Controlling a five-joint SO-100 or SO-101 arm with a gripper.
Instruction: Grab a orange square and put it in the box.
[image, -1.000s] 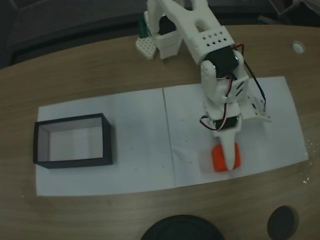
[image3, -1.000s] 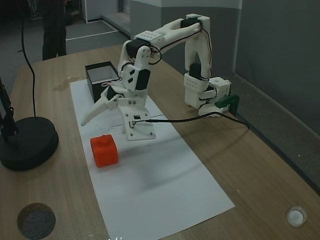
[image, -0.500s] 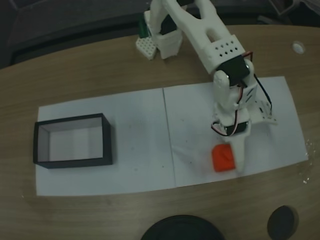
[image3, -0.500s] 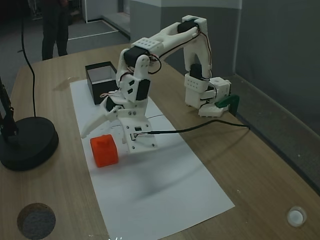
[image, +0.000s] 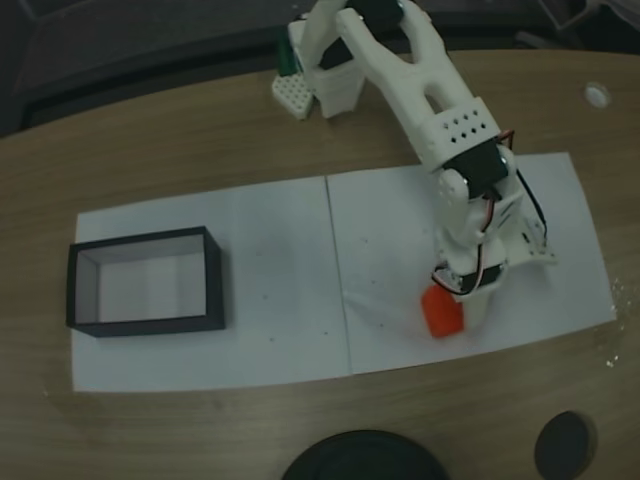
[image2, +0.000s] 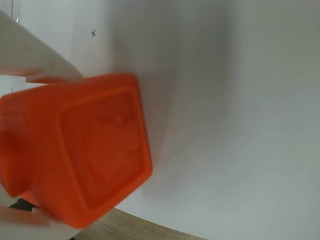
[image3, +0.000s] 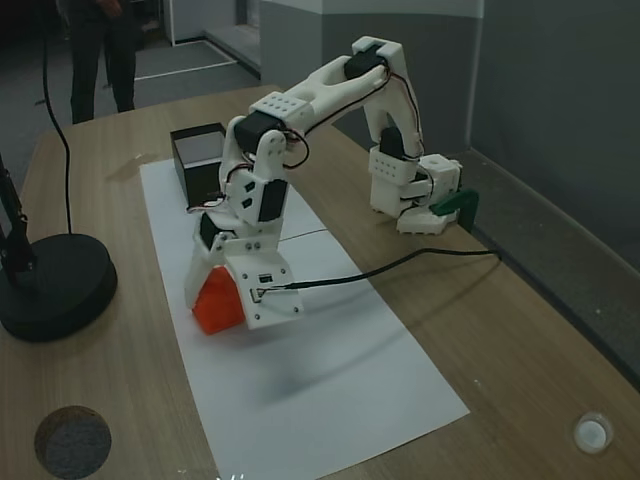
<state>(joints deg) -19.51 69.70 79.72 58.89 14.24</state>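
Gripper (image3: 212, 300) straddles the orange square (image: 441, 311), fingers spread on either side.
Square sits near the paper's (image: 260, 290) front edge; the box (image: 146, 280) stands well apart.

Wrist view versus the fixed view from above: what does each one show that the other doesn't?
The wrist view alone shows the raised shape inside a square border on one face of the orange square, and a white finger tip against its upper edge.

The fixed view from above shows the box, well off to the left with a white inside, plus the arm reaching down from its base.

Both share the orange square lying on white paper near the paper's edge, with wooden table beyond.
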